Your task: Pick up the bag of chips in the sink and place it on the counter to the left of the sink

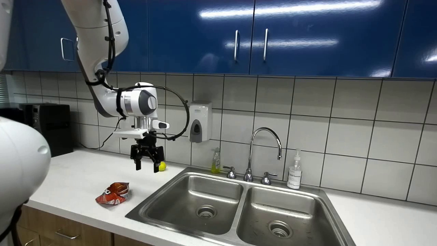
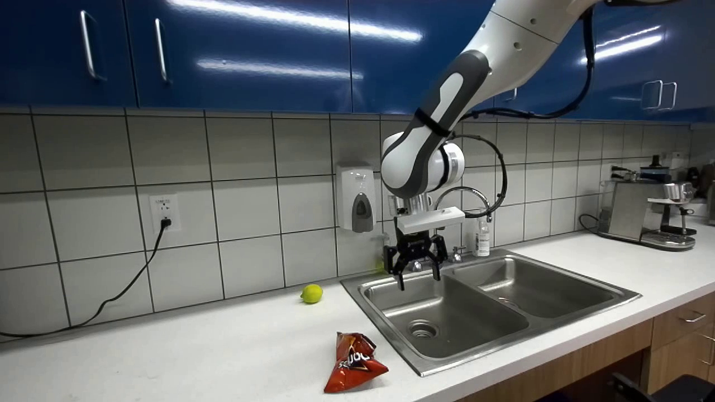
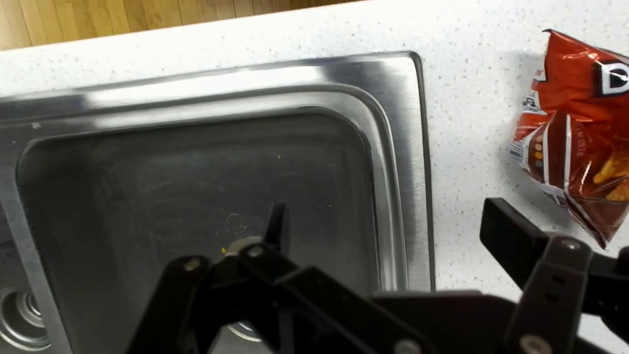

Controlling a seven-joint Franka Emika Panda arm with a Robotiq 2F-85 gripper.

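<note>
Hand [image 1: 147,166] hangs in air over left rim of sink [image 3: 414,196], fingers [image 3: 508,233] spread wide, nothing in grip, touching nothing. Bag of chips [image 2: 354,365] lies left of it, nearer and lower, on counter [image 2: 223,346] just beside sink, not touching it. Long axis hard to call tbh: bag's crumpled, wrist view cuts it off. It's on side task asks for, so placing looks done to me. If regrab needed, hand would have to go left, near and down.

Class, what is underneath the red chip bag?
The red chip bag rests on the white countertop, visible around its edges. The patch directly beneath is covered; anything there cannot be seen.
</note>
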